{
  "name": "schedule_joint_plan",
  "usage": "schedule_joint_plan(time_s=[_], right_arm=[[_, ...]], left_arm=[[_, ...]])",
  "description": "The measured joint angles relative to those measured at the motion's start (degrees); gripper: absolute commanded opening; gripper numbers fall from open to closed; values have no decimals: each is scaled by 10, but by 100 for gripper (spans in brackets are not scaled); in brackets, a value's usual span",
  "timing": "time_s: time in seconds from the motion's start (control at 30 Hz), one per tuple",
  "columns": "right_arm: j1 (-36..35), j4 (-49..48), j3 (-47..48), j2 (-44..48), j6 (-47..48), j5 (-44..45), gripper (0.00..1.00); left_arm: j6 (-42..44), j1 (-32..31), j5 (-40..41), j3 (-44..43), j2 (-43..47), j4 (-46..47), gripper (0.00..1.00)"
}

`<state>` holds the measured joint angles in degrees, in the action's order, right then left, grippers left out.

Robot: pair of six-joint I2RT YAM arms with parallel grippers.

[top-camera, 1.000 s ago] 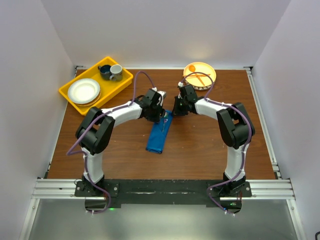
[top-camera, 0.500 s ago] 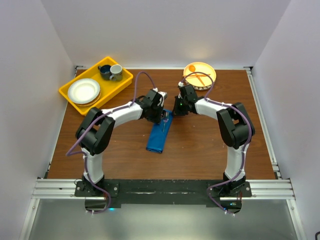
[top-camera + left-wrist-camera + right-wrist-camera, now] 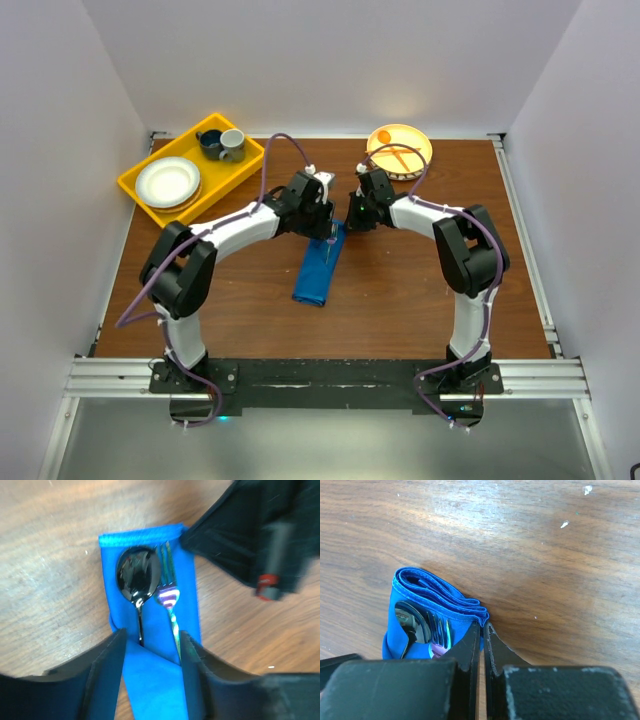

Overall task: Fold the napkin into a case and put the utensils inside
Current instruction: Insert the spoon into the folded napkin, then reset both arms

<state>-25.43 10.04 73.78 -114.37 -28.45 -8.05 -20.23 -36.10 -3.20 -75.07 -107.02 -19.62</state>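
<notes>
1. The left gripper (image 3: 150,649) has its jaws about half apart and holds nothing. In the left wrist view, the case (image 3: 155,682) lies in the gap between them, on the bench (image 3: 50,555).
2. The spoon (image 3: 138,575) and fork (image 3: 167,592) lie side by side in the case. Their heads rest on the open end of the blue cloth, and their handles run under the folded flap between the left jaws.
3. The right gripper (image 3: 482,630) has its jaws pressed together. Their tips meet the corner of the case's layered open end, beside the fork. Whether any cloth is nipped between them cannot be told.
4. From above, the case is a long narrow strip. Its open end points away from the arm bases, and both grippers crowd that end, the left on its left side and the right on its right.
5. Beyond the case and to its left sits a yellow tray (image 3: 250,163) holding a white plate (image 3: 167,182) and two cups (image 3: 221,143).
6. Beyond the case and to its right is a pale yellow plate (image 3: 418,146) carrying orange plastic cutlery (image 3: 396,152).
</notes>
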Motion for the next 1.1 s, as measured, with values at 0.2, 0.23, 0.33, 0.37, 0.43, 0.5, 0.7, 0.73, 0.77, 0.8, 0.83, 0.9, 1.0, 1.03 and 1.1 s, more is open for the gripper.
schedule_joint_plan(time_s=[0.2,0.23,0.33,0.37,0.43,0.5,0.7,0.73,0.77,0.8,0.83,0.9,1.0,1.03,1.1], right_arm=[[0,-2,9,-8,9,-8,0],[0,-2,10,-8,12,-10,0],[0,-2,23,-17,29,-27,0],[1,-3,34,-27,36,-38,0],[0,-8,47,-41,45,-53,0],[0,-10,60,-52,56,-71,7],[-5,-1,102,-75,83,-106,54],[-5,2,107,-75,87,-108,60],[-5,7,115,-75,94,-109,65],[-5,10,122,-74,101,-110,69],[-5,12,129,-70,110,-110,76],[-5,25,137,-54,131,-110,83],[-5,54,146,-16,161,-109,93],[-5,65,150,1,172,-109,95],[-5,84,155,45,194,-105,98]], left_arm=[[6,5,-8,1,54,36,82],[7,9,-13,3,67,45,85],[10,34,-35,17,108,68,90],[11,52,-45,21,122,72,90],[14,82,-61,27,136,81,95],[19,111,-74,31,145,83,100],[64,170,-129,42,162,73,100],[74,174,-138,42,165,70,100],[90,178,-152,42,171,63,100],[98,181,-161,40,174,57,100],[116,186,-182,33,176,41,100],[155,202,-232,8,177,8,100],[196,224,-274,-37,176,-36,100],[209,230,-278,-59,175,-55,100],[227,238,-276,-96,173,-81,100]])
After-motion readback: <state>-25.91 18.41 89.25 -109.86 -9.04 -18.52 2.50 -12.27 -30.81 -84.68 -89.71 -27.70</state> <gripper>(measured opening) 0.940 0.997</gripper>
